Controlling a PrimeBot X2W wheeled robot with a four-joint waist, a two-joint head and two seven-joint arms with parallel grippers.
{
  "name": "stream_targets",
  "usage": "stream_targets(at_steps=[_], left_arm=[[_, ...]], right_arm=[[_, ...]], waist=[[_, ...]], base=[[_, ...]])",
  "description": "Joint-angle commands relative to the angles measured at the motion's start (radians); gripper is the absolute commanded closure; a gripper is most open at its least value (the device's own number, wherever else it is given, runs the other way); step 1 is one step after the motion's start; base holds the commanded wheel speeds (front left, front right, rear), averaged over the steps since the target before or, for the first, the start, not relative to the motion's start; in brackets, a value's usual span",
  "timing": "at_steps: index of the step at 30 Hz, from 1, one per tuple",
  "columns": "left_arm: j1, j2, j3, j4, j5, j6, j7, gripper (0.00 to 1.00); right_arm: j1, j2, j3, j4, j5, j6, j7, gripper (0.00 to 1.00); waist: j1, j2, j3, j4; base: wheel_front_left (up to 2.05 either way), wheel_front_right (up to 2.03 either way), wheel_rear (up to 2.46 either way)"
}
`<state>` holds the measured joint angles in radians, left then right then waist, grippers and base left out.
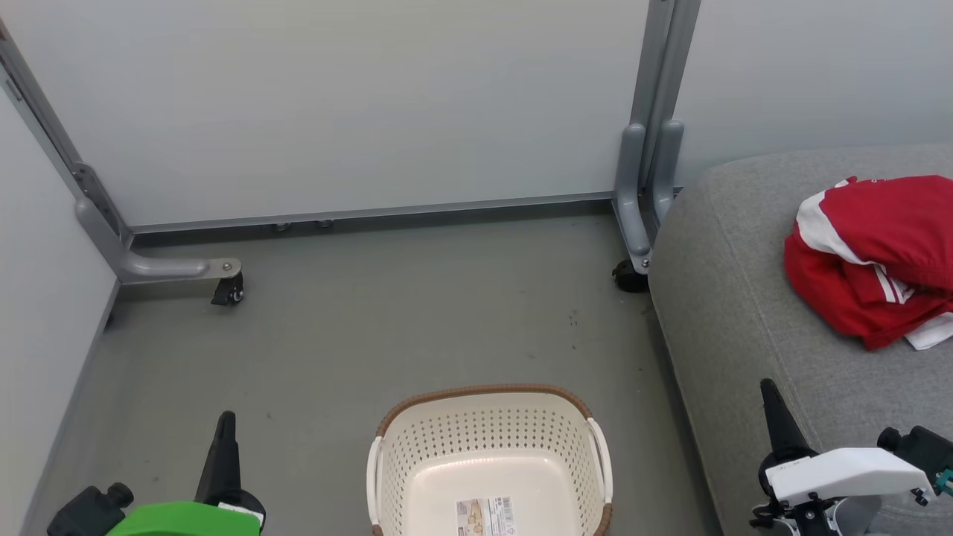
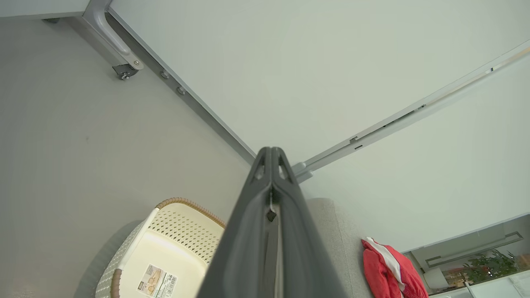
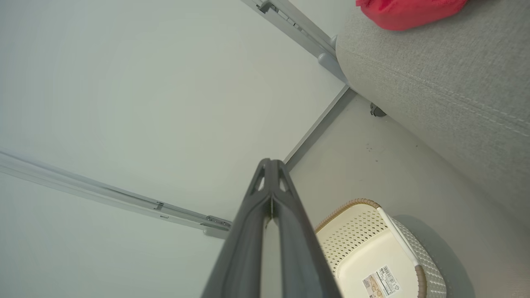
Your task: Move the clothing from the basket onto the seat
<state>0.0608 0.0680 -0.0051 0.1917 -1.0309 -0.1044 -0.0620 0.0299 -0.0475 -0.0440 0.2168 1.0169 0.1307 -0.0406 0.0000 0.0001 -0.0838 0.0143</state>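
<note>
With the cream perforated plastic basket (image 1: pixel 484 392) at bottom centre apparently empty and the crumpled red, white-striped clothing (image 1: pixel 871 253) lying on the large grey fabric seat (image 1: pixel 722 298) at right, the likeliest slip is the right hand (image 3: pixel 271 164) snagging that pile in passing. It and the left hand (image 2: pixel 271 154) are both pressed shut, holding nothing.

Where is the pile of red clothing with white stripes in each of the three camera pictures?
Head view: red clothing with white stripes at the right edge, on the grey fabric seat.
Left wrist view: clothing at lower right.
Right wrist view: clothing at the top edge, right of middle.
Shared landmark: the cream-white perforated plastic basket on the floor beside the seat.
</note>
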Motion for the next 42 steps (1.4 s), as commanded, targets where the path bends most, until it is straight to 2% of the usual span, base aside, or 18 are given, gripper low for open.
stream_targets(at_steps=[1,23,42], left_arm=[[-0.036,0.006,0.006,-0.008,-0.033,-0.005,0.008,1.0],[-0.095,0.005,0.042,0.018,-0.269,-0.015,0.069,1.0],[-0.133,0.003,0.068,0.034,-0.429,-0.021,0.112,1.0]], right_arm=[[-0.032,-0.006,-0.005,-0.006,0.031,0.0,0.008,1.0],[-0.078,-0.007,-0.031,0.008,0.265,0.0,0.068,1.0],[-0.109,-0.008,-0.05,0.018,0.425,0.0,0.11,1.0]], waist=[[0.0,-0.0001,0.002,0.0],[0.0,-0.0001,0.031,-0.005],[0.0,-0.0001,0.055,-0.009]], base=[[0.0,0.0,0.0],[0.0,0.0,0.0],[0.0,0.0,0.0]])
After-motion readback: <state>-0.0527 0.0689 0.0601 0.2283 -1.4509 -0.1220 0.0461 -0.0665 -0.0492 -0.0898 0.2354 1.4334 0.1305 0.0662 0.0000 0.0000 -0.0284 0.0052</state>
